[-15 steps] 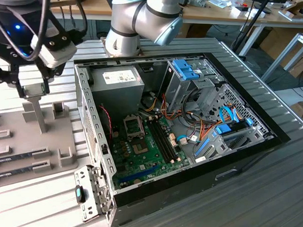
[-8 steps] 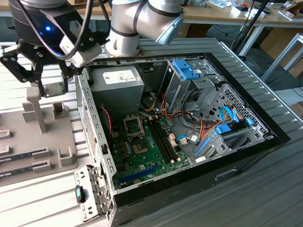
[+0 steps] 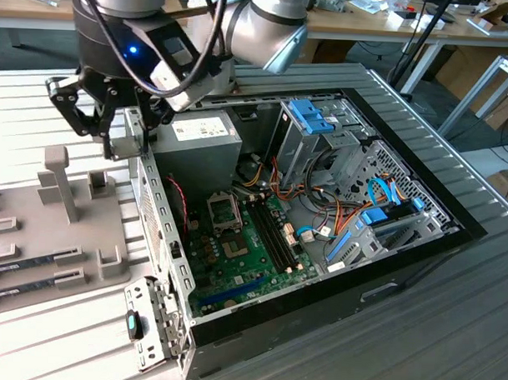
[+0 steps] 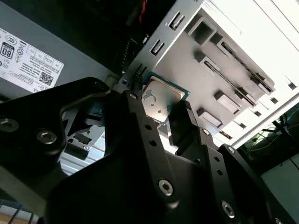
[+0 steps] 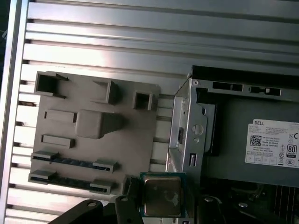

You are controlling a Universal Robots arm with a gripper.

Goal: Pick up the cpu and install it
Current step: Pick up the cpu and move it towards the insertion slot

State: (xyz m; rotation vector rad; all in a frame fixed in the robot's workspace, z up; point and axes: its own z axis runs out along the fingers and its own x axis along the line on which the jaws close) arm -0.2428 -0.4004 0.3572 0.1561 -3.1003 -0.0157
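- Cpu (image 5: 161, 196), small flat silvery square chip with green rim: squeezed in black metal gripper (image 3: 126, 134), over grey metal case edge (image 5: 187, 121).
- Likely carrying step; not in yet.
- Square metal socket (image 3: 222, 211) at four o'clock from gripper, exterior view; needs flat, lined-up fit.

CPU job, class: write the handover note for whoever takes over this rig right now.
Gripper: fingers shut on the cpu, held in the air at the rim of the computer case, beside the grey tray.
Done: cpu picked up.
Left: cpu not yet in the socket on the green board inside the case.
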